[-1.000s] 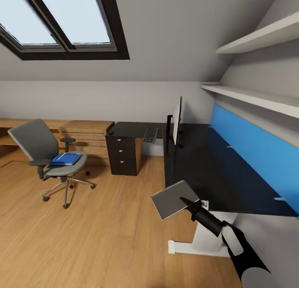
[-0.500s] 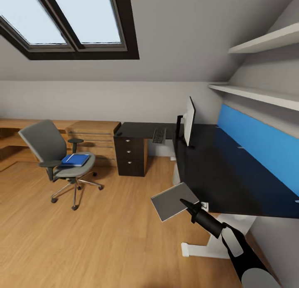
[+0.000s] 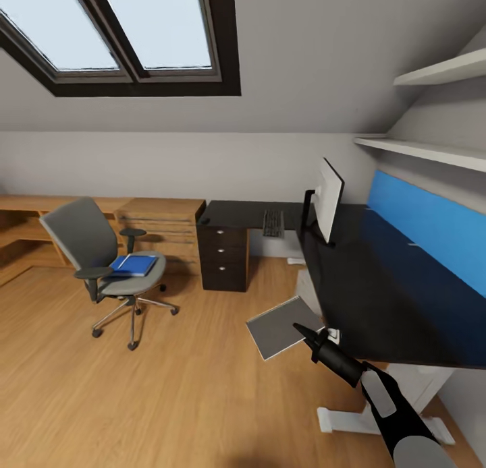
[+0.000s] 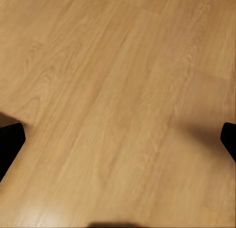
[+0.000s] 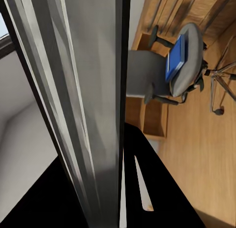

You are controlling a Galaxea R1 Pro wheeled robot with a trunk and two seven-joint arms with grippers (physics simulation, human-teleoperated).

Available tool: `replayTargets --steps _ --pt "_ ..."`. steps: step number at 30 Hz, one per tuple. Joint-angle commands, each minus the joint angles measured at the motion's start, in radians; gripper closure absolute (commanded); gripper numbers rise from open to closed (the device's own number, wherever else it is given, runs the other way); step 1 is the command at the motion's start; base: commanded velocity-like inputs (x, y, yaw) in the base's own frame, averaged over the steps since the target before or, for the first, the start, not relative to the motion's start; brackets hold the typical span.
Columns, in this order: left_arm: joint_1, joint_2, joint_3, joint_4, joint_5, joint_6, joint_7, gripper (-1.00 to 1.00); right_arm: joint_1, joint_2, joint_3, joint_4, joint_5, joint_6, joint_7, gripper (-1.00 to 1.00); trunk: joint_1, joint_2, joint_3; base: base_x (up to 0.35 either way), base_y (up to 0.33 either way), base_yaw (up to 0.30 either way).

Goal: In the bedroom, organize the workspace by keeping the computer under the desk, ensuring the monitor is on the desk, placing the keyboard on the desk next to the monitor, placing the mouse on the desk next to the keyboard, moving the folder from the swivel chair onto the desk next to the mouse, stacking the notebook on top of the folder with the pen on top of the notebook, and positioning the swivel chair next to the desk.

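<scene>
My right gripper is shut on the grey notebook, held over the floor just off the black desk. The notebook's edge looms close in the right wrist view. On the desk stand the monitor, edge-on, and the keyboard; a small black mouse lies at its far left end. The blue folder lies on the grey swivel chair, well left of the desk. My left gripper is open over bare floor. Pen and computer I cannot make out.
A black drawer unit stands under the desk's left end, with low wooden shelving beside it. White wall shelves and a blue panel run above the desk. Wooden floor lies open between chair and desk.
The whole picture has shifted right, so the camera has moved. My right gripper and the notebook keep their place in the view.
</scene>
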Motion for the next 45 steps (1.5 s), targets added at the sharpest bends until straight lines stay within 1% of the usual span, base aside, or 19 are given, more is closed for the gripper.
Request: replayTargets --steps 1,11,21,29,37,45 --pt "-0.001 -0.001 0.006 0.001 -0.003 -0.002 0.000 -1.00 -0.001 0.000 -0.002 0.000 -0.004 0.007 0.002 1.00 0.000 -0.001 -0.001 0.226 0.271 0.000" --pt "-0.001 -0.001 0.006 0.001 -0.003 -0.002 0.000 -1.00 -0.001 0.000 -0.002 0.000 -0.004 0.007 0.001 1.00 0.000 -0.001 -0.001 0.252 0.236 0.000" --pt "-0.001 -0.001 0.006 0.001 -0.003 -0.002 0.000 -1.00 -0.001 0.000 -0.002 0.000 -0.003 0.007 0.003 1.00 0.000 -0.001 -0.001 0.290 0.127 0.000" --pt "-0.001 -0.001 0.005 0.002 -0.003 -0.002 0.000 -1.00 -0.001 -0.002 -0.002 0.012 -0.002 0.007 0.004 1.00 0.000 -0.001 -0.001 0.304 0.031 0.000" --pt "-0.001 -0.001 0.005 0.002 -0.003 -0.002 0.000 -1.00 -0.001 -0.016 -0.001 0.034 -0.001 0.007 0.004 1.00 0.000 -0.001 -0.001 0.305 0.004 0.000" --pt "0.000 -0.001 0.005 0.003 -0.003 -0.002 0.000 -1.00 -0.001 -0.020 -0.001 0.038 0.000 0.007 0.004 1.00 0.000 -0.001 -0.001 0.305 0.000 0.000"
